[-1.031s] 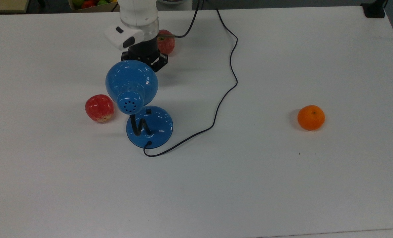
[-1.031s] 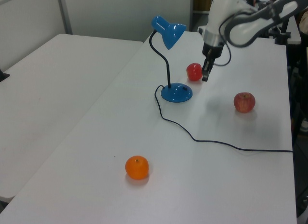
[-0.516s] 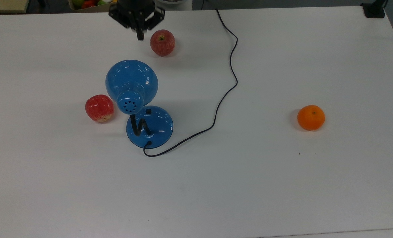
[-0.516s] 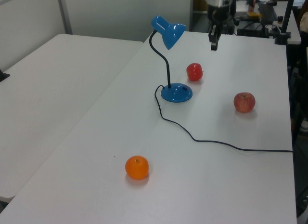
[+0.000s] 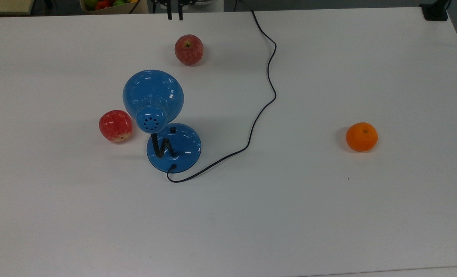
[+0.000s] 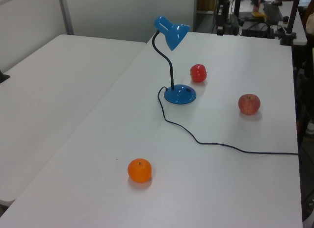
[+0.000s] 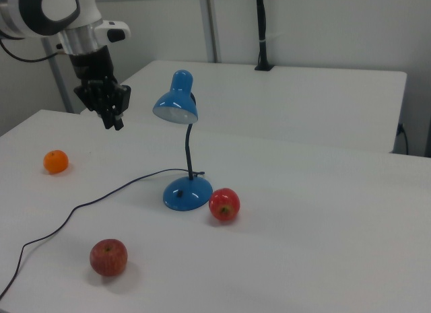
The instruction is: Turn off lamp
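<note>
The blue lamp stands left of the middle of the white table in the top view. Its dome shade [image 5: 153, 92] leans over the round blue base [image 5: 180, 148], and the small square switch [image 5: 172, 130] sits on the base's far side. A black gooseneck [image 7: 189, 151] joins shade and base, and no bright glow falls on the table under the shade [image 7: 176, 101]. My gripper [image 5: 175, 16] hangs at the table's far edge, well away from the lamp. Its two fingers stand apart with nothing between them. In the right view the gripper [image 7: 113, 121] is high at the right view's left.
The thin black cord [image 5: 268, 88] snakes from the base to the far edge. One red apple [image 5: 189, 50] lies near the gripper, another [image 5: 115, 125] beside the lamp base. An orange [image 5: 361, 136] sits far off at the top view's right. A box of fruit [image 5: 105, 4] lies beyond the table.
The arm has pulled up and back from beside the lamp shade to the table's far edge. Its fingers, together half a second ago, now stand apart. The lamp has not moved.
</note>
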